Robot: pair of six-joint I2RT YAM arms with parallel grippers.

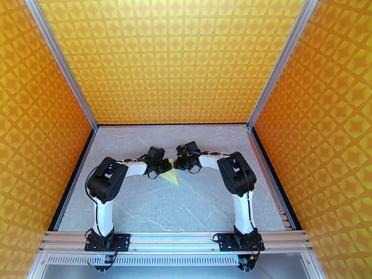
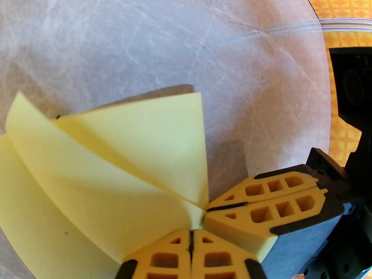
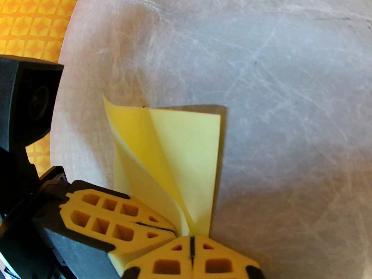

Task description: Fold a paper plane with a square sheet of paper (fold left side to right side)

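Note:
The pale yellow paper (image 1: 171, 176) is folded into a pointed, creased dart shape and lies mid-table. Its flaps (image 2: 116, 161) stand partly raised and cast a shadow on the table. Both grippers meet at its fold, partway along it. My left gripper (image 2: 191, 232) is shut, its tips at the paper's fold from one side. My right gripper (image 3: 191, 238) is shut too, on the same fold where the layers (image 3: 189, 155) converge. From above, the left gripper (image 1: 168, 165) and right gripper (image 1: 178, 165) hide the paper's far part.
The grey marble tabletop (image 1: 180, 208) lies open toward the near edge. Orange patterned walls (image 1: 186, 54) close in the back and both sides. An aluminium rail (image 1: 174, 238) carries the arm bases at the front.

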